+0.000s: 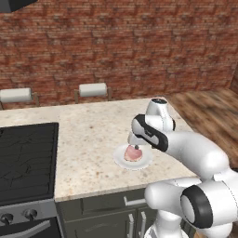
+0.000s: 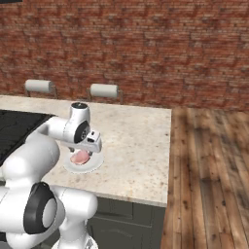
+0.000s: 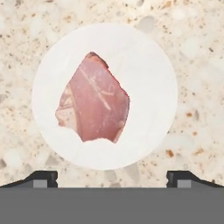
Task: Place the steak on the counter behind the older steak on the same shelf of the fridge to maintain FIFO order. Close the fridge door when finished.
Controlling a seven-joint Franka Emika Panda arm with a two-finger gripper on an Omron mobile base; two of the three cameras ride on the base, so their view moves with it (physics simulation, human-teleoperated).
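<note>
My fingers spread wide above the pale pink raw steak.

My gripper (image 3: 112, 178) hangs with both dark fingertips (image 3: 43, 178) far apart, grasping nothing. Between and just beyond them lies the pale pink raw steak (image 3: 94, 101) with its lighter fatty edge, resting flat in the middle of a round white plate (image 3: 148, 74). Around the plate spreads the beige speckled stone counter (image 1: 88, 139); further to my left sits the black stove top (image 1: 25, 158), and far ahead a red brick wall (image 1: 116, 46).
</note>
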